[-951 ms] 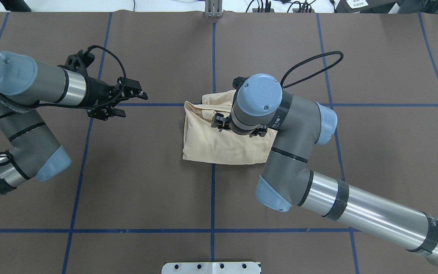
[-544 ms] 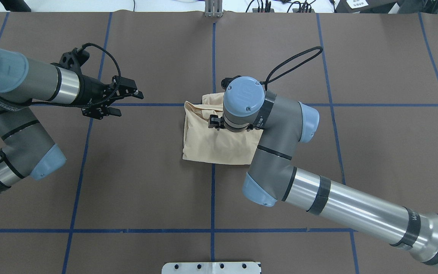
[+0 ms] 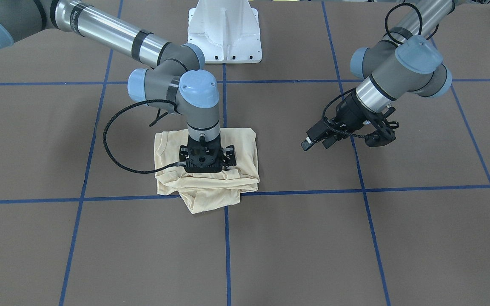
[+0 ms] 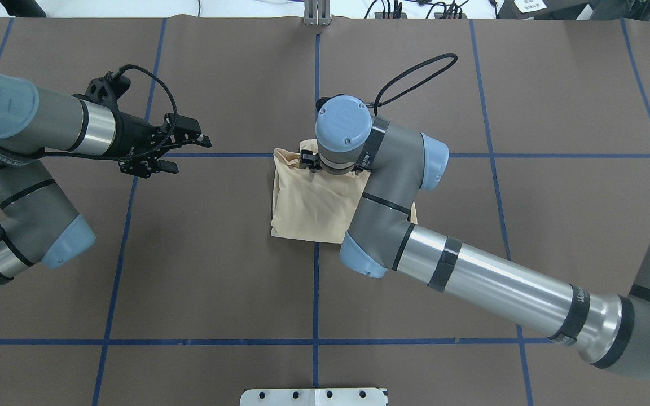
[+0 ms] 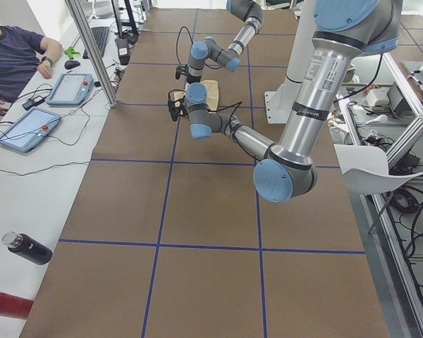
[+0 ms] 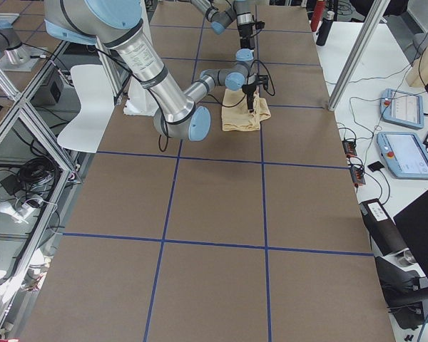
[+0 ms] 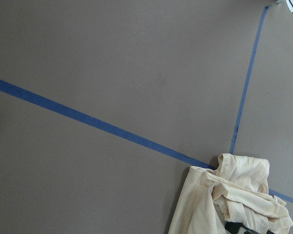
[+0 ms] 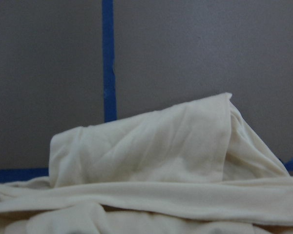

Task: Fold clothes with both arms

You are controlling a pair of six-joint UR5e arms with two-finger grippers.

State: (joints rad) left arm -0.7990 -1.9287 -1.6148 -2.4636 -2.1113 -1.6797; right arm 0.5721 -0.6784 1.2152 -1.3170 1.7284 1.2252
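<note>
**Front-facing:** The cream T-shirt (image 3: 211, 189) lies in a rumpled, folded bundle on the brown table (image 3: 355, 238), over a crossing of blue tape lines (image 3: 296, 192). The right gripper (image 3: 206, 169) points straight down onto the top layer. Its jaws are spread and the tips are just above the cloth. The left gripper (image 3: 316, 143) hangs over bare table well apart from the shirt, jaws apart, holding nothing.

**Overhead:** The right arm's wrist covers the shirt's far edge. The near part of the shirt lies flat and roughly squared.

**Exterior left and right:** The shirt is small and far up the table, under the right arm. Finger detail is too small to read.

**Left wrist:** The shirt sits in the lower right corner in bunched folds, next to the tape crossing.

**Right wrist:** A hump of cream cloth fills the near view, with tape behind it.
</note>
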